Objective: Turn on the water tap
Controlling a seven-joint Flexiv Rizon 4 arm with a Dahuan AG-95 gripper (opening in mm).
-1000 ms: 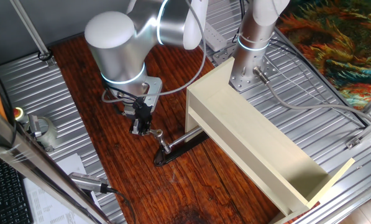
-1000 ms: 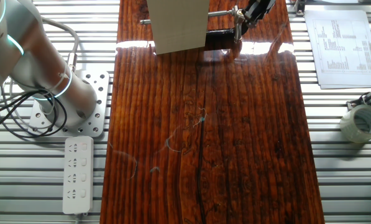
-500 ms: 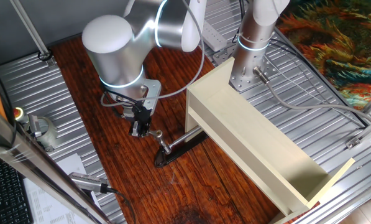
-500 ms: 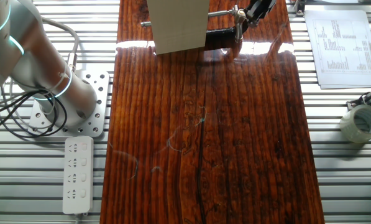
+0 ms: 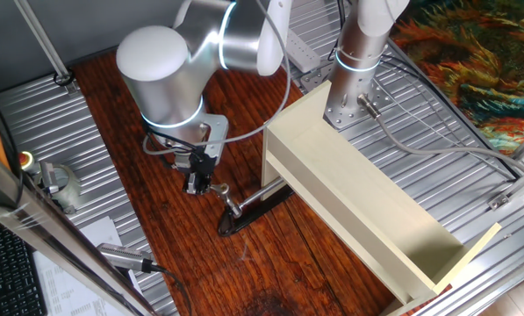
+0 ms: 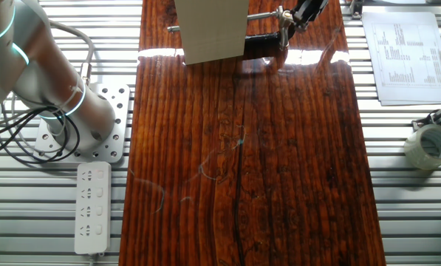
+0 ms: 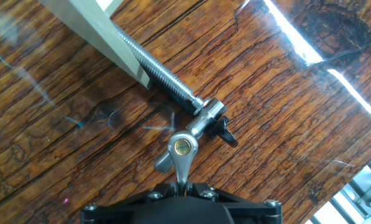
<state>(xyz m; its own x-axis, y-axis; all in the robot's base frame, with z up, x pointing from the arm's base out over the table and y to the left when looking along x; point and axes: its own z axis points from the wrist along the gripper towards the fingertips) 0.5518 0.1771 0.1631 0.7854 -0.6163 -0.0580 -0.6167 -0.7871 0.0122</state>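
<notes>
The gripper (image 5: 200, 183) hangs over the water tap (image 5: 229, 204) on the dark wooden table (image 6: 279, 170) — its lever (image 7: 181, 154) just beyond the hand, beside a cream box (image 5: 367, 206); finger spread cannot be told.

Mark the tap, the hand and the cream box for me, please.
tap (image 7: 184, 148): hand view, on the round cap at the top of its handle.
hand (image 5: 202, 183): one fixed view, at the black fingertips above the tap.
cream box (image 5: 367, 197): one fixed view, on its long inner wall.
</notes>
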